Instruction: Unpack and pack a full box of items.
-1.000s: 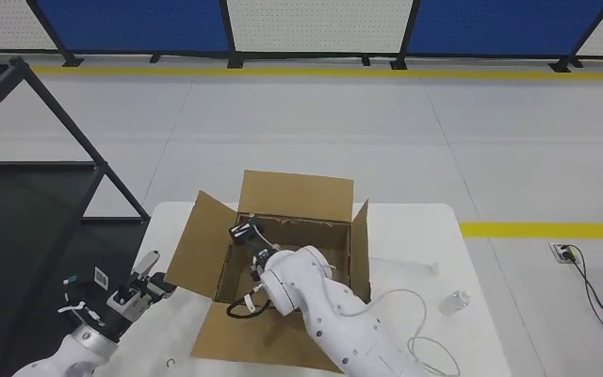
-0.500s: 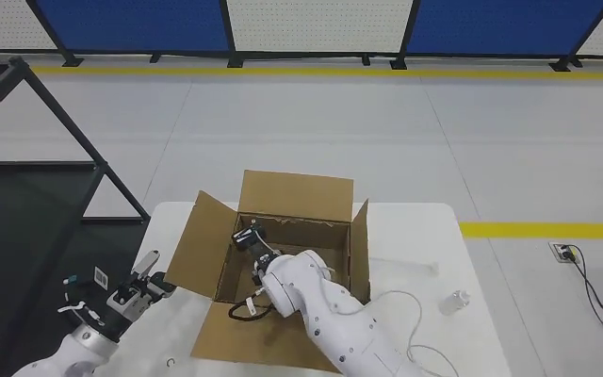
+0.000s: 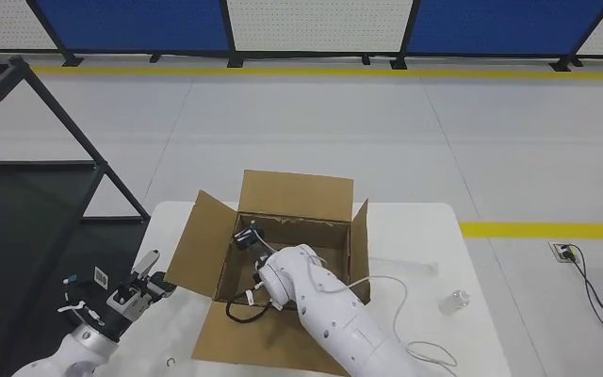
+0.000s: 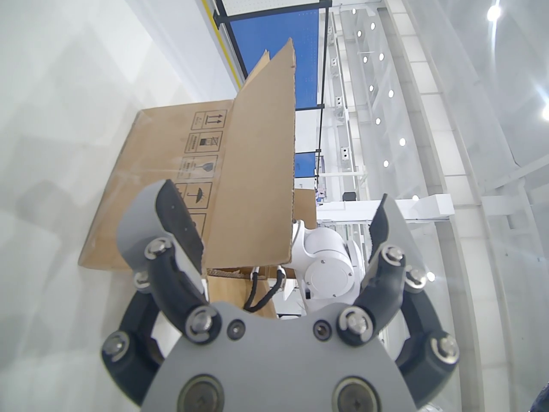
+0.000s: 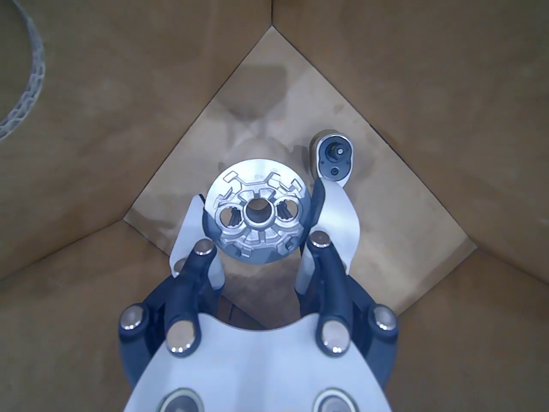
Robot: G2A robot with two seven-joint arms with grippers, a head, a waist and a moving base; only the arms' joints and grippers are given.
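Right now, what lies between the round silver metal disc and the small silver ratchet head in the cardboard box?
One finger of the right gripper, against the disc and beside the ratchet head, seen in the right wrist view.

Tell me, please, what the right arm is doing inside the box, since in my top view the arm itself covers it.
Observer: The right tool is closed on a round metal disc, its fingers against both sides of the rim.
Operator: Is anything else in there?
Observer: What looks like a ratchet head lies on the box floor, just beside the disc.
Operator: And what is the left tool doing?
Observer: The left tool is open and empty, outside the box, facing its raised side flap.
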